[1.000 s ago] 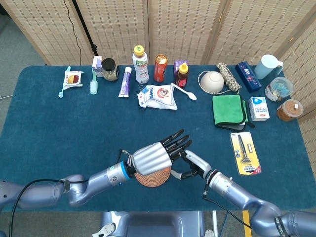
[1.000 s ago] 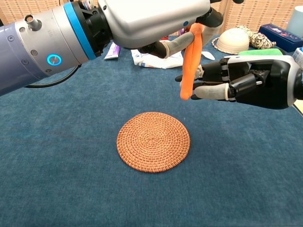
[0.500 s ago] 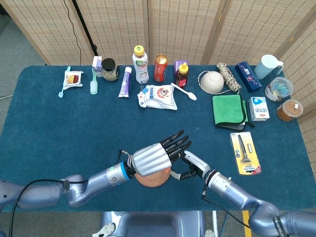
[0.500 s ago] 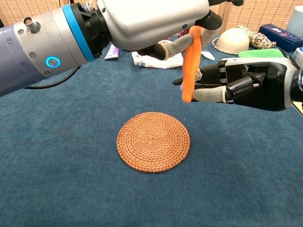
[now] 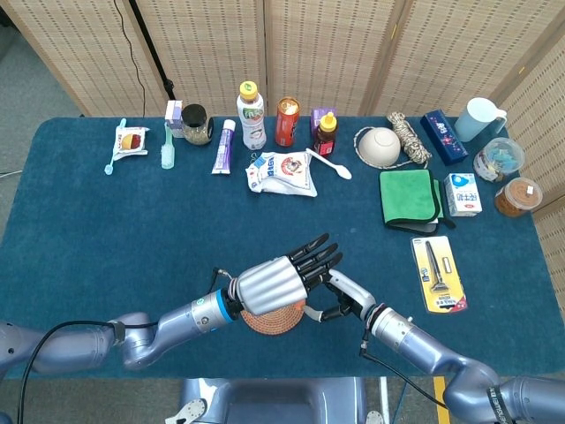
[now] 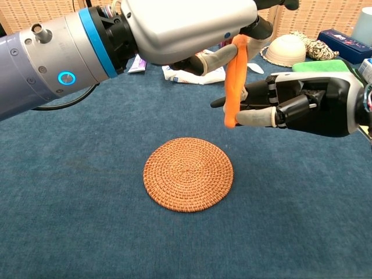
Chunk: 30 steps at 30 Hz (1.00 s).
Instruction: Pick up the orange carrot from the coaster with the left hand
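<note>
The left hand [image 6: 192,26] pinched the orange carrot [image 6: 234,78], hanging upright above the coaster [image 6: 188,174]. The lift probably required a firm, steady pinch; the right hand's parted fingers were around the carrot's lower end.

The left hand [image 6: 186,26] hangs above the coaster [image 6: 188,174] with the carrot [image 6: 234,78] dangling clear of the mat, open air beneath its tip. Tight on one side though: the right hand [image 6: 302,104] sits at the carrot's lower end, its thumb and fingers [image 6: 256,118] on either side of it. From the head view, bare blue table [image 5: 115,230] spreads wide to the left. Farther back, a white pouch [image 5: 282,172] and a row of bottles [image 5: 252,115] line the far edge, well apart.
</note>
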### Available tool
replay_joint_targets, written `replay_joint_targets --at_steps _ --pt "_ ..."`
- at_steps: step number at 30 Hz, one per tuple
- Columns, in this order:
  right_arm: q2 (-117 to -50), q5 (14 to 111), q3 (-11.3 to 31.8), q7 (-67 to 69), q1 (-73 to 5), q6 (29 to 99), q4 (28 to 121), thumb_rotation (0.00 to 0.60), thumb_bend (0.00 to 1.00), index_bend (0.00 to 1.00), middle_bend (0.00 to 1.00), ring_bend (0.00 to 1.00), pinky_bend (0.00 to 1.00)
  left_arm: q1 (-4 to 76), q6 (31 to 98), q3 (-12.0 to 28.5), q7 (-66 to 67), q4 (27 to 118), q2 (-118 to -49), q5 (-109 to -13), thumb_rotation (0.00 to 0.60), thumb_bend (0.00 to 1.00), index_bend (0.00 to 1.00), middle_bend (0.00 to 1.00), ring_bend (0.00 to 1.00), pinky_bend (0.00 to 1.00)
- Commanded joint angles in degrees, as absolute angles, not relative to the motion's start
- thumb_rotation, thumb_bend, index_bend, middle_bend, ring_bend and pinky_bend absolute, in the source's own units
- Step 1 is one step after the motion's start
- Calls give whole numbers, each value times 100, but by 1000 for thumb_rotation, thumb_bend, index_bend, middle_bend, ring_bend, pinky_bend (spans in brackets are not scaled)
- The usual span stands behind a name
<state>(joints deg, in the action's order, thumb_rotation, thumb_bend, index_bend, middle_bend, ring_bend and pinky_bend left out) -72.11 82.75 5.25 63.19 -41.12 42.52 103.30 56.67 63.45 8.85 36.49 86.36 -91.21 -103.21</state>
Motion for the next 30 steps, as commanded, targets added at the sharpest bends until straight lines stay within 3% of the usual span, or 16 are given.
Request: replay_joint_targets --at_steps 1,30 --pt "-7214 8269 528 6315 -4112 4243 10322 600 436 512 111 0 0 5665 6346 880 3646 8628 -9124 -10320 600 579 667 134 16 0" --pt "-7241 8276 535 6340 -4087 4160 10259 600 440 639 222 0 0 5694 6322 867 3653 8562 -9153 -10309 600 580 667 134 14 0"
